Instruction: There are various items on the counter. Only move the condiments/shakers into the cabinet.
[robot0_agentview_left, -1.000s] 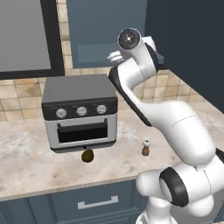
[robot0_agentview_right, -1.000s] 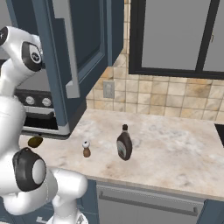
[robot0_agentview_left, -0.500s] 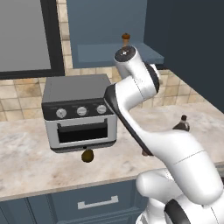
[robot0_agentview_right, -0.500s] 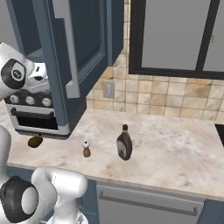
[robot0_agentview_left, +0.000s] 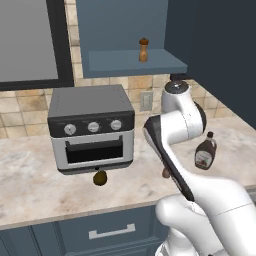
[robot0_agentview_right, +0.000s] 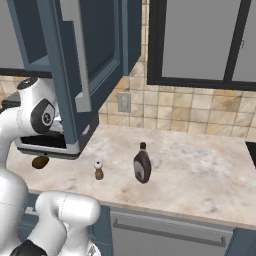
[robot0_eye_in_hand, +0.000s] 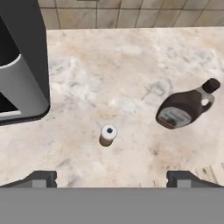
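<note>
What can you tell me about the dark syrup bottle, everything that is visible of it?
The syrup bottle is dark brown, glossy like plastic, with a wide rounded body, a narrow neck, a small dark cap and a pale label on its front. It stands upright on the marbled counter, to the right of the white-topped shaker and apart from it. Nothing but the counter touches it.

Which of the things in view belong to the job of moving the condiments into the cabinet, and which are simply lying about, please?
Belonging to the job:
- brown-topped shaker, already on the cabinet shelf
- white-topped shaker, on the counter
- syrup bottle, on the counter
- gripper, open above the counter

Just lying about:
- round fruit, in front of the toaster oven
</note>
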